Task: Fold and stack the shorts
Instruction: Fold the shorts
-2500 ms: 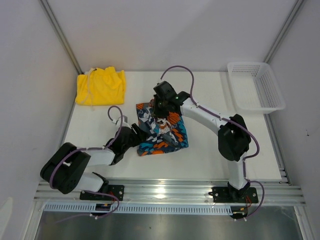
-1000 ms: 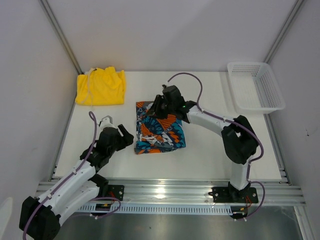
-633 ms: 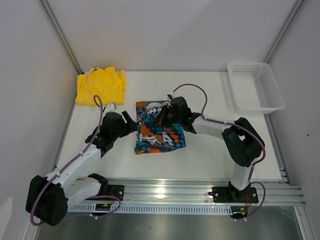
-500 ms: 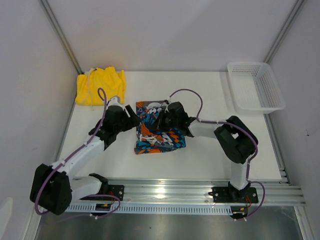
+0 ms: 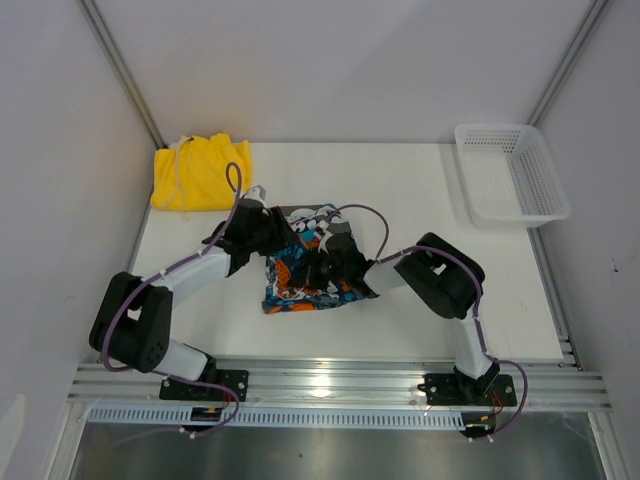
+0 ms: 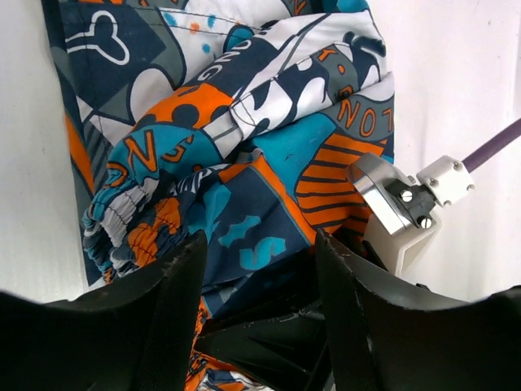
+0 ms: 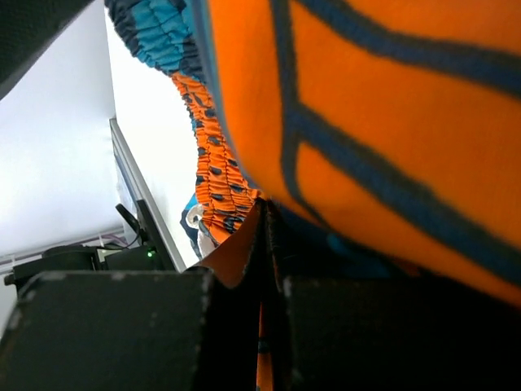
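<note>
The printed shorts [image 5: 296, 285] lie bunched on the white table, left of the middle. The yellow shorts [image 5: 200, 172] lie folded at the back left corner. My right gripper [image 5: 322, 268] is low on the printed shorts. In the right wrist view its jaws [image 7: 269, 244] are pressed together with a thin fold of the orange print [image 7: 383, 122] between them. My left gripper [image 5: 276, 236] is at the shorts' back left edge. In the left wrist view it [image 6: 260, 273] is open over the print [image 6: 236, 147], its fingers [image 6: 167, 309] straddling the right gripper's black fingers [image 6: 277, 334].
A white mesh basket [image 5: 512, 172] stands at the back right corner. Both arms reach over the shorts, wrists close together. Grey walls stand on three sides. An aluminium rail [image 5: 330, 378] runs along the near table edge.
My left arm rose and moved slightly toward the back at the printed shorts' left edge. My right gripper moved from the shorts' back edge toward the middle and the front. The shorts shifted slightly left and bunched.
</note>
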Controlling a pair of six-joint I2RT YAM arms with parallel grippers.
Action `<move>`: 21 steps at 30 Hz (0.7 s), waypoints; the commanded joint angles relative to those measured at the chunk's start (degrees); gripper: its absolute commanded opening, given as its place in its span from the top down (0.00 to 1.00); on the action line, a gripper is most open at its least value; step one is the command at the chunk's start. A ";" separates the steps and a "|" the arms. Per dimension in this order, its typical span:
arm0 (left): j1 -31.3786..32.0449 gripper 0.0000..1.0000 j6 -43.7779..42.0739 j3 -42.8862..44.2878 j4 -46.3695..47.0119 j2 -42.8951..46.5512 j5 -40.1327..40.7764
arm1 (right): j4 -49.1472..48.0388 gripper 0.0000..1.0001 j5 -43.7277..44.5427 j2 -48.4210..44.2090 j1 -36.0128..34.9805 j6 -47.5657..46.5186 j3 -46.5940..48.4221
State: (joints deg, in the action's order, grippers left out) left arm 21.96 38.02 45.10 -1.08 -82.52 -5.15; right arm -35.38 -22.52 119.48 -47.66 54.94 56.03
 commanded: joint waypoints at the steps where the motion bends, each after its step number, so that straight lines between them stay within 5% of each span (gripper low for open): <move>1: -0.60 0.42 0.91 0.69 4.77 0.34 -1.80 | -1.79 0.98 1.87 -2.40 0.28 -3.26 -1.62; 12: -3.76 0.43 -0.58 -0.10 1.52 8.95 -0.47 | -2.15 0.98 -1.20 -10.85 5.99 -4.05 -1.54; 21: -3.59 0.53 1.18 -8.09 7.05 11.42 -6.45 | -14.52 1.00 -10.52 3.11 10.92 2.88 6.36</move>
State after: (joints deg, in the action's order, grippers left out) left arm 18.46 38.61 39.18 2.74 -72.14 -8.38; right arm -41.65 -28.47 116.53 -37.36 54.72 59.44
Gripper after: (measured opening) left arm 0.473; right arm 0.002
